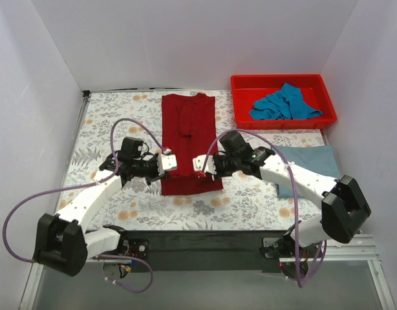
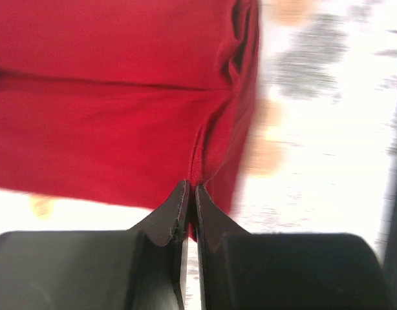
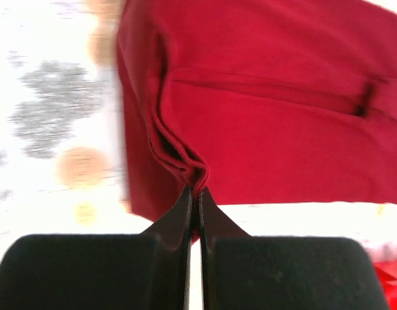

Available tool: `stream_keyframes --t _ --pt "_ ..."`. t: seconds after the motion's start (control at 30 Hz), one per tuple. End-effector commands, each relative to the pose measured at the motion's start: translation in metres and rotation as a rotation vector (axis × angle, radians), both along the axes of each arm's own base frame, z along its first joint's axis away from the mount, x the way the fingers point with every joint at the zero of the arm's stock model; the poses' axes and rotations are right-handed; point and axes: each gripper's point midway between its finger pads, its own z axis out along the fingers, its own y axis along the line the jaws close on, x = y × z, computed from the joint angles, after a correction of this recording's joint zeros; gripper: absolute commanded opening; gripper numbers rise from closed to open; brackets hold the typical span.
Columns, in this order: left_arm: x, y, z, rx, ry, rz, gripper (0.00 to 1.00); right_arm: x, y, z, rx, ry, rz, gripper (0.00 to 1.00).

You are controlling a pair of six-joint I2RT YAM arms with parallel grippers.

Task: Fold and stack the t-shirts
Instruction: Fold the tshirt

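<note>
The dark red t-shirt (image 1: 189, 139) lies as a long narrow folded strip down the middle of the floral table. My left gripper (image 1: 167, 162) is shut on the shirt's left edge near its front end; the left wrist view shows the red cloth (image 2: 121, 129) pinched between the jaws (image 2: 191, 194). My right gripper (image 1: 203, 164) is shut on the shirt's right edge; the right wrist view shows bunched red cloth (image 3: 263, 129) in the jaws (image 3: 194, 194). The grey-blue t-shirt (image 1: 311, 165) lies folded at the right, partly under my right arm. The teal-blue t-shirt (image 1: 284, 104) is crumpled in the bin.
A red plastic bin (image 1: 240, 97) stands at the back right. White walls close the table on the left, back and right. A black rail (image 1: 198, 242) runs along the near edge between the arm bases.
</note>
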Motion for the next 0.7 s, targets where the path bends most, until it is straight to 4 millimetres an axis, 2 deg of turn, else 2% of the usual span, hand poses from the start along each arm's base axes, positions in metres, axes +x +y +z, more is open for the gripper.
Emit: stream_keyframes --t 0.0,0.03,0.07,0.1,0.17,0.2,0.27,0.3,0.33,0.37,0.4,0.43,0.5,0.53,0.57,0.67 --pt "0.053 0.000 0.026 -0.055 -0.129 0.006 0.00 0.040 0.009 0.014 0.030 -0.057 0.022 0.01" --pt "0.066 0.000 0.028 -0.060 -0.157 0.013 0.00 0.053 0.013 0.024 0.048 -0.082 0.019 0.01" --pt "0.080 0.002 0.034 -0.061 -0.188 0.023 0.00 0.062 0.014 0.024 0.047 -0.097 0.022 0.01" --pt "0.090 0.002 0.023 -0.048 -0.171 0.025 0.00 0.076 0.012 0.014 0.032 -0.090 0.002 0.01" --pt "0.113 0.004 0.023 -0.045 -0.209 0.040 0.00 0.099 0.019 0.025 0.056 -0.118 -0.012 0.01" --pt "0.128 0.004 0.017 -0.036 -0.210 0.034 0.00 0.112 0.017 0.017 0.045 -0.116 -0.021 0.01" --pt "0.148 0.006 0.015 -0.031 -0.228 0.044 0.00 0.130 0.020 0.020 0.056 -0.151 -0.027 0.01" --pt "0.165 0.005 0.027 -0.042 -0.265 0.053 0.00 0.140 0.016 0.009 0.040 -0.150 -0.032 0.01" --pt "0.173 0.004 0.015 -0.039 -0.236 0.053 0.00 0.147 0.018 0.010 0.046 -0.164 -0.033 0.01" --pt "0.182 0.007 0.016 -0.038 -0.242 0.062 0.00 0.157 0.020 0.014 0.055 -0.182 -0.036 0.01" --pt "0.189 0.008 0.014 -0.034 -0.243 0.063 0.00 0.165 0.019 0.005 0.044 -0.173 -0.042 0.01" --pt "0.200 0.007 0.012 -0.023 -0.259 0.052 0.00 0.172 0.020 0.004 0.045 -0.177 -0.045 0.01" --pt "0.210 0.008 0.006 -0.009 -0.271 0.045 0.00 0.192 0.023 0.000 0.045 -0.192 -0.052 0.01" --pt "0.219 0.006 0.012 -0.011 -0.290 0.044 0.00 0.198 0.024 -0.001 0.046 -0.200 -0.048 0.01" --pt "0.223 0.006 0.002 -0.008 -0.269 0.044 0.00 0.204 0.024 -0.005 0.044 -0.200 -0.048 0.01" --pt "0.236 0.006 -0.007 0.003 -0.264 0.051 0.00 0.224 0.027 -0.008 0.050 -0.215 -0.054 0.01"
